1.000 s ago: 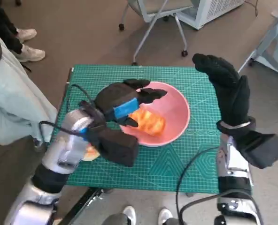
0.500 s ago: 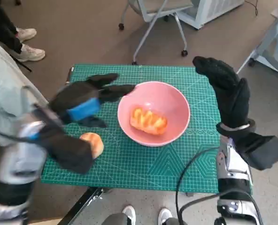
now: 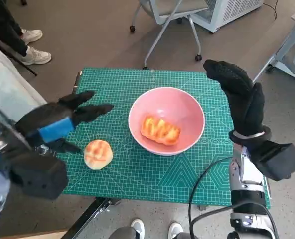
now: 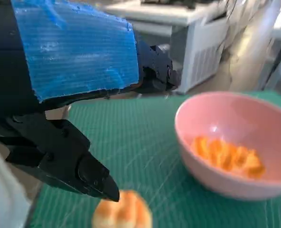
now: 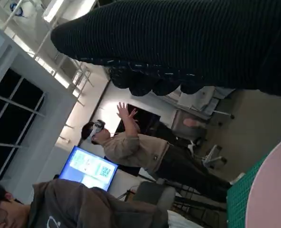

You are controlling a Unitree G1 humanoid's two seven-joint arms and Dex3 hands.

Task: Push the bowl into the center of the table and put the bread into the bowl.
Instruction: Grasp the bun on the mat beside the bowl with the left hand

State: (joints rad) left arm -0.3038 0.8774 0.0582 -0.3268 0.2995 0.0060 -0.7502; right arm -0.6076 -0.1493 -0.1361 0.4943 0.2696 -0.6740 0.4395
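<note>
A pink bowl (image 3: 167,105) stands near the middle of the green cutting mat (image 3: 137,169), and a golden bread piece (image 3: 160,129) lies inside it. A second round bread roll (image 3: 98,154) lies on the mat, left of the bowl. My left hand (image 3: 55,122) hovers open above the mat's left edge, fingers spread toward the bowl, holding nothing. My right hand (image 3: 242,94) is raised flat and open at the bowl's right side, apart from it. The left wrist view shows the bowl (image 4: 235,123), the bread in it (image 4: 226,154) and the roll (image 4: 122,216) below my fingers (image 4: 90,175).
A wheeled chair (image 3: 167,20) and a white unit (image 3: 227,10) stand beyond the table. A person's shoes (image 3: 30,45) are at the far left, and feet (image 3: 152,229) show at the table's near edge. The right wrist view shows people (image 5: 131,147) and a screen (image 5: 90,168).
My left hand has left the bread in the bowl and drawn back left, off the bowl toward the mat's edge. The roll it covered now shows. The right hand has stayed raised.
</note>
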